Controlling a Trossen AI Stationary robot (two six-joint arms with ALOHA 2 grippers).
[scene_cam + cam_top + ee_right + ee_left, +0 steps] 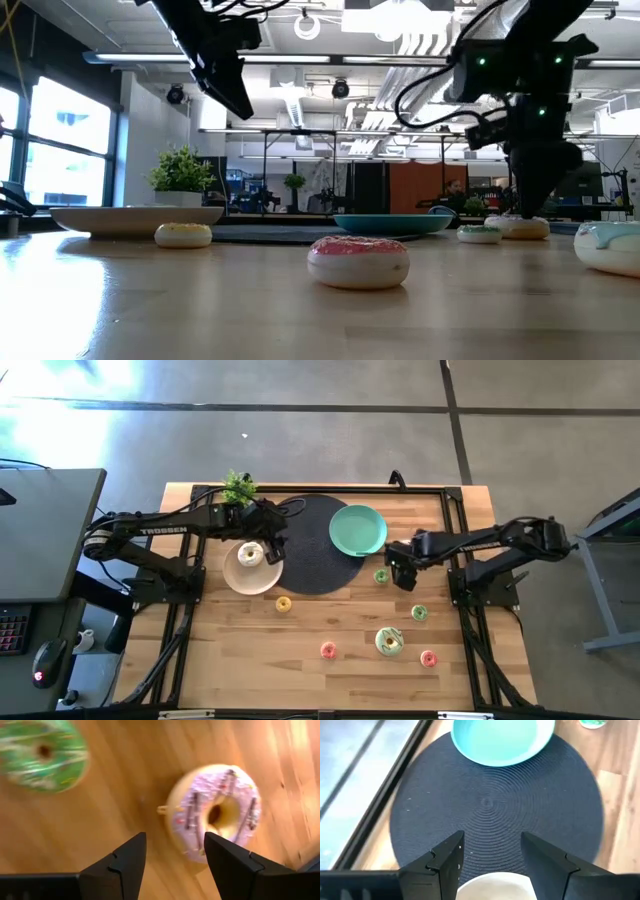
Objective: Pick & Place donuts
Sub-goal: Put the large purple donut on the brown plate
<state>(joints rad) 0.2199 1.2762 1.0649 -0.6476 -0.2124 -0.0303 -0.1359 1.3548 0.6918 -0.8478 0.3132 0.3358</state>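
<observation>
Hovering low over the worktop [300,650] in the high view, the right tool [401,575] hangs just beside the green donut [381,576], while the left tool [272,546] sits over the beige plate's right edge, the cream donut [250,554] to its left; other donuts lie scattered nearer the front edge. In the low view the right arm points straight down near the teal plate [392,223]. The left wrist view shows its fingers [440,867] about half open and empty above the dark mat [495,805], and the right wrist view shows fingers [122,865] likewise about half open, the pink donut [215,812] lying flat just ahead, seemingly the likelier pick.
</observation>
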